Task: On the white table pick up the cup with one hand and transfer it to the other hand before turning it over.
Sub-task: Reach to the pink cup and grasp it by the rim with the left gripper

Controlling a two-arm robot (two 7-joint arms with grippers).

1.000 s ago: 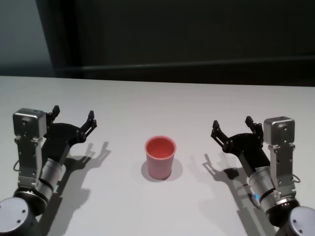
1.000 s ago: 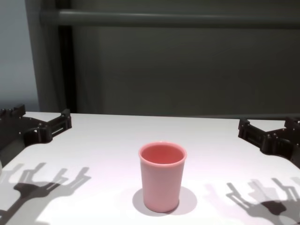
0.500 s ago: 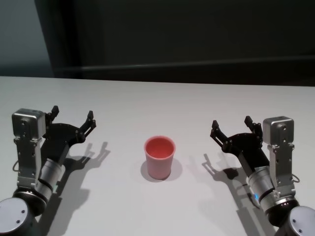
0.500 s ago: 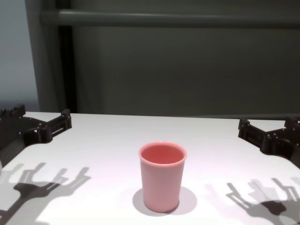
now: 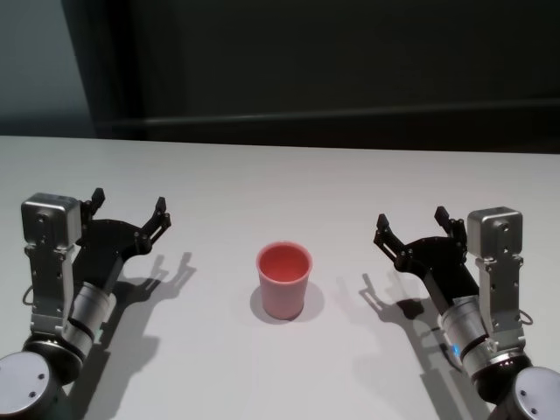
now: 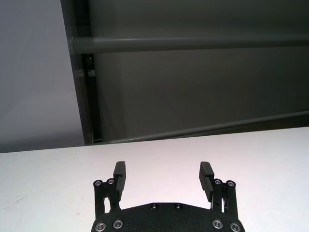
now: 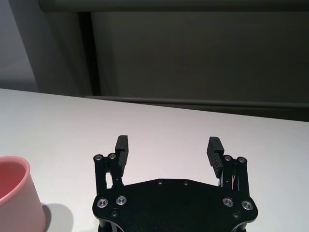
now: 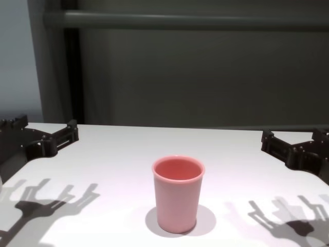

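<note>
**Cup upright mid-desk, both claws open and empty**

The left claw [image 5: 129,208] hovers over the desk [image 5: 289,179], well to the left of the cup, with its two black fingers spread wide and nothing between them. The left wrist view shows the same claw [image 6: 164,175] from behind, fingers [image 6: 119,175] parted, only bare white desk [image 6: 58,169] ahead of it. Its silver-grey arm [image 5: 54,271] runs back toward the near left corner, and its shadow falls on the desk between it and the cup

The cup [image 5: 283,280] stands upright on the desk, mouth up, about midway between the two claws and touched by neither. In the chest view the cup [image 8: 177,193] sits in the centre foreground, pale pink, narrowing toward its base, with a soft shadow round its foot

The right claw [image 5: 413,226] hovers well to the right of the cup, fingers likewise set apart and holding nothing. In the right wrist view the claw [image 7: 169,152] points across the desk [image 7: 159,125] with its pads [image 7: 215,151] wide, and the cup [image 7: 17,198] shows at the picture's edge, off to the side of the claw and clear of it. The right arm [image 5: 490,289] leads back to the near right corner
</note>
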